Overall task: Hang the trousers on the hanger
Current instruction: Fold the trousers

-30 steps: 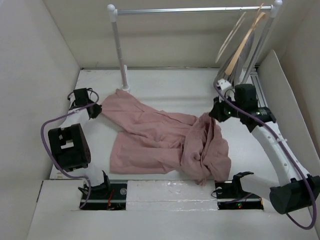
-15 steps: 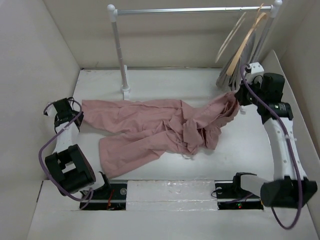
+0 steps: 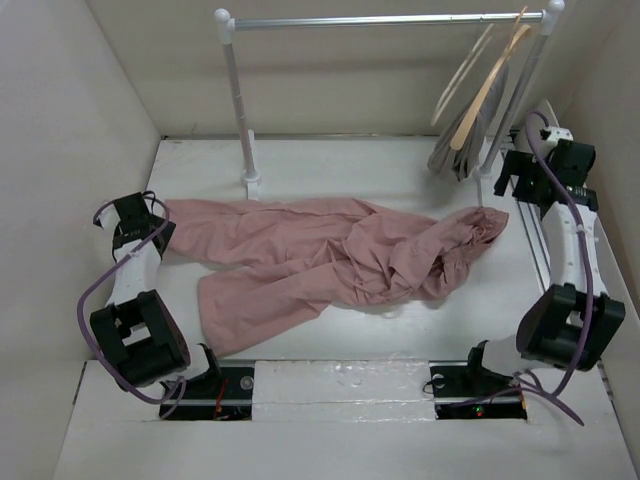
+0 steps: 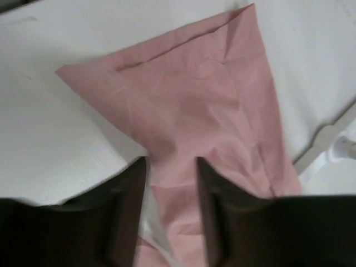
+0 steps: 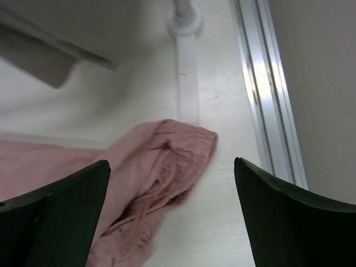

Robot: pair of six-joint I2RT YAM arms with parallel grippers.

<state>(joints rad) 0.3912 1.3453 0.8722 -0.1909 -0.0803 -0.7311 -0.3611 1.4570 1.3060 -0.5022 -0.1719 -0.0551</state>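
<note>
Trousers (image 3: 330,255) lie spread across the table (image 3: 340,170); the hanger (image 3: 456,72) hangs on the rail (image 3: 380,19), far right. Your left gripper (image 4: 171,164) stands narrowly parted over a leg end, and your right gripper (image 5: 171,167) is wide and empty. All hanging remains.

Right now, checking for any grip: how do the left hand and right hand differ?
The left hand has its fingers narrowly apart, the right hand wide. The left hand straddles one leg of the trousers; the right hand hangs above the waist end, clear. Both are open.
</note>
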